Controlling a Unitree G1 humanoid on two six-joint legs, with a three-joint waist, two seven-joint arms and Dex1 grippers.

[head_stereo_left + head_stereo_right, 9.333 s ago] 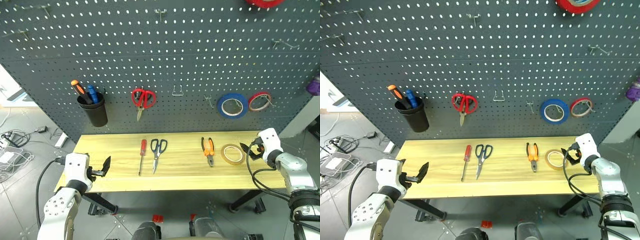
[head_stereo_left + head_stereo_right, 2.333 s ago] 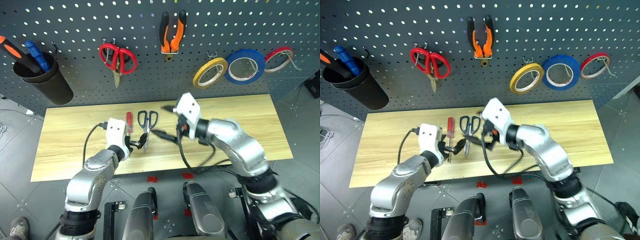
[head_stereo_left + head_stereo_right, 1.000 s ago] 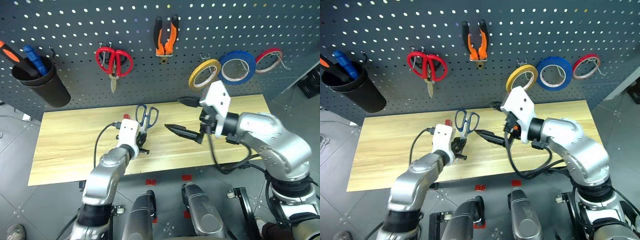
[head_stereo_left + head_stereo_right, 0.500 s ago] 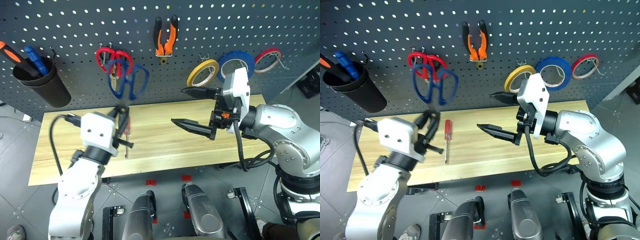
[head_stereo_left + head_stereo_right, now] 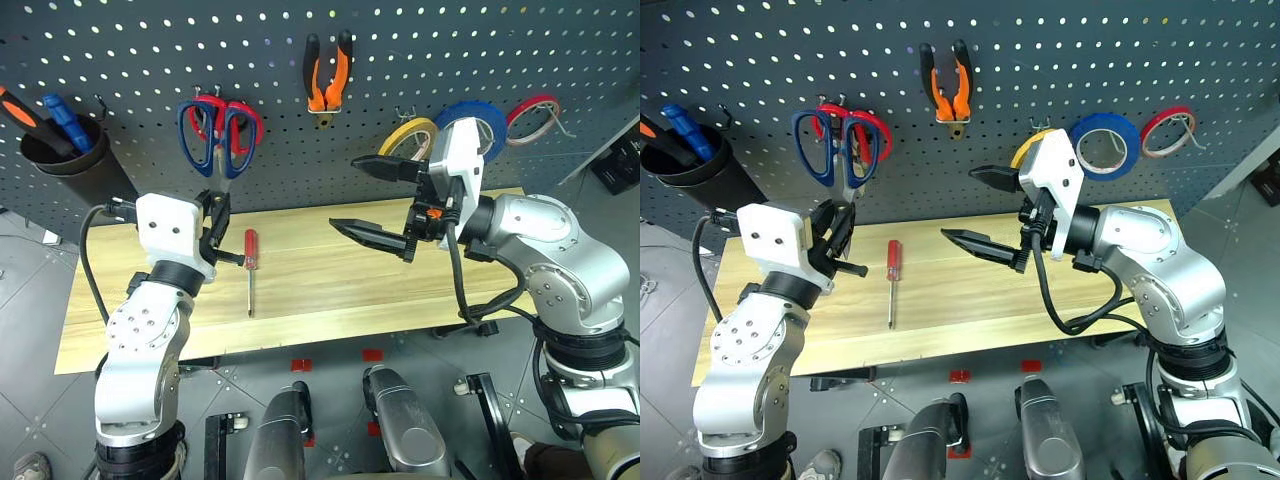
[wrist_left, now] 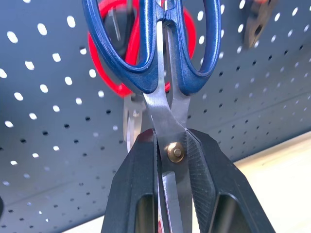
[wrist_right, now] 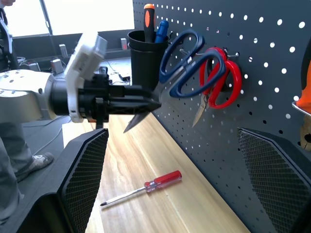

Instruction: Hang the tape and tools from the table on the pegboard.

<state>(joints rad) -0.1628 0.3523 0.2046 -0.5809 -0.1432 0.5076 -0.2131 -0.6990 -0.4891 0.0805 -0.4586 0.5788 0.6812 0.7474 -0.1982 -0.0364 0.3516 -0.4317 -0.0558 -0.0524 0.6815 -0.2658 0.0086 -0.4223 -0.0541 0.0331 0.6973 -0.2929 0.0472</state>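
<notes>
One pair of blue-handled scissors (image 5: 217,135) pinched at the pivot by the left gripper (image 5: 214,222), raised before the pegboard (image 5: 150,60) (perhaps touching red scissors (image 5: 866,128)), with right gripper (image 5: 372,196) spread wide, holding nothing.

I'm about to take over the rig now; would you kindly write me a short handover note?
Left gripper: shut on the blue scissors at the pivot, handles up against the pegboard, in front of the red scissors.
Right gripper: open, holding nothing, above the table.
Done: pliers and yellow tape hang on the board.
Left: hook the blue scissors; the red screwdriver lies on the table.
</notes>
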